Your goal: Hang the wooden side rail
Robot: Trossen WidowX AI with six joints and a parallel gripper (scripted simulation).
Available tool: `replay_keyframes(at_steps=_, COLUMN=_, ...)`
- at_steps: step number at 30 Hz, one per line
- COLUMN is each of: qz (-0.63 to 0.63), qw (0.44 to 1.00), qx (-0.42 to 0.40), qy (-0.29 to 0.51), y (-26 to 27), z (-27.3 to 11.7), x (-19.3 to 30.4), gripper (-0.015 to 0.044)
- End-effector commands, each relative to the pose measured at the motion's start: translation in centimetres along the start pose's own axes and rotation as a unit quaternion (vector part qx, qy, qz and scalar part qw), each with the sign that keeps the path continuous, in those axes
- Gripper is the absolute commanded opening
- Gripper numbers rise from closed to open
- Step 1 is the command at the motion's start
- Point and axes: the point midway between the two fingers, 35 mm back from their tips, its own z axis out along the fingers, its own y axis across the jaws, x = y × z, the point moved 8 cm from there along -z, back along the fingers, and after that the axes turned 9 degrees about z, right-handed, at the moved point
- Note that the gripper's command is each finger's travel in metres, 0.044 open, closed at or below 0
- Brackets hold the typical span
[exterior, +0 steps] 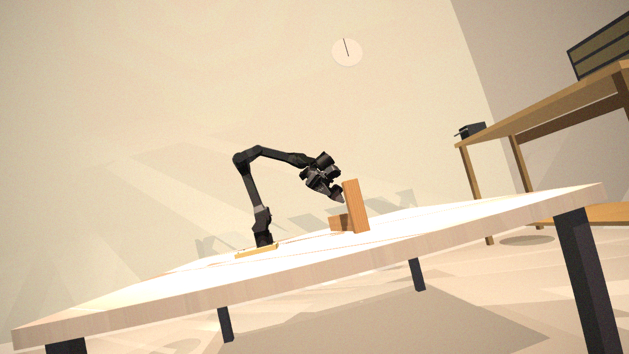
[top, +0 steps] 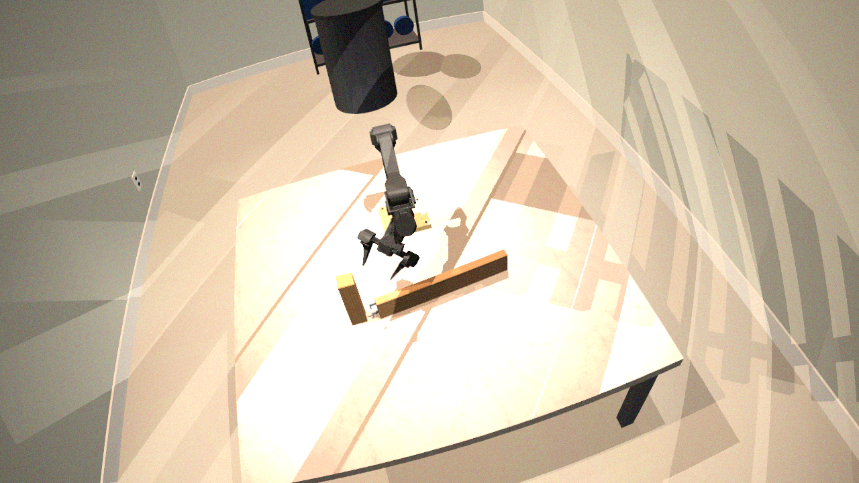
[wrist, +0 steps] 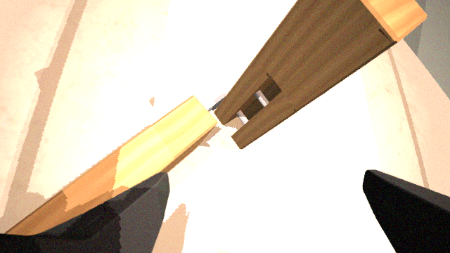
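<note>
The wooden side rail point(top: 444, 286) point(exterior: 337, 223) point(wrist: 155, 142) lies along the table top point(top: 480, 372), its hooked end pointing at the post. The headboard post point(top: 354, 303) point(exterior: 357, 206) point(wrist: 309, 46) stands upright. In the wrist view, two pale pins point(wrist: 261, 99) cross its slot. The steel hooks point(top: 372, 310) point(wrist: 216, 104) are outside the slot, across a small gap; the lower one is hidden in the wrist view. My gripper point(top: 378, 271) point(exterior: 336, 197) point(wrist: 266, 180) is open and empty, raised above the table on the arm's side of the rail and post.
The arm's yellow base plate point(top: 423, 223) point(exterior: 257, 251) sits on the table behind the gripper. A black cylinder point(top: 360, 66) and a rack stand beyond the table. Another wooden table point(exterior: 540, 112) stands at the right in the exterior view.
</note>
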Motion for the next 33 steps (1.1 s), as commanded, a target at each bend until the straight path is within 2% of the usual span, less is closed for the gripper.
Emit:
replay_keyframes(at_steps=1, qz=-0.215, qw=0.974, qx=-0.044, qy=0.053, y=1.0, z=0.0, x=-2.2, gripper=0.0440)
replay_keyframes(at_steps=7, qz=-0.454, qw=0.878, qx=-0.122, qy=0.096, y=2.0, z=0.2, x=-4.2, gripper=0.0440)
replay_keyframes(at_steps=14, qz=-0.673, qw=0.694, qx=-0.237, qy=0.098, y=2.9, z=0.4, x=-6.3, gripper=0.0440)
replay_keyframes(at_steps=17, qz=-0.742, qw=0.599, qx=-0.289, qy=0.080, y=3.2, z=0.4, x=-7.1, gripper=0.0440)
replay_keyframes(at_steps=24, qz=-0.820, qw=0.437, qx=-0.369, qy=0.029, y=3.6, z=0.5, x=-8.4, gripper=0.0440)
replay_keyframes(at_steps=26, qz=-0.828, qw=0.415, qx=-0.377, qy=0.020, y=3.6, z=0.5, x=-8.5, gripper=0.0440)
replay_keyframes(at_steps=33, qz=-0.828, qw=0.414, qx=-0.377, qy=0.019, y=3.6, z=0.5, x=-8.5, gripper=0.0440)
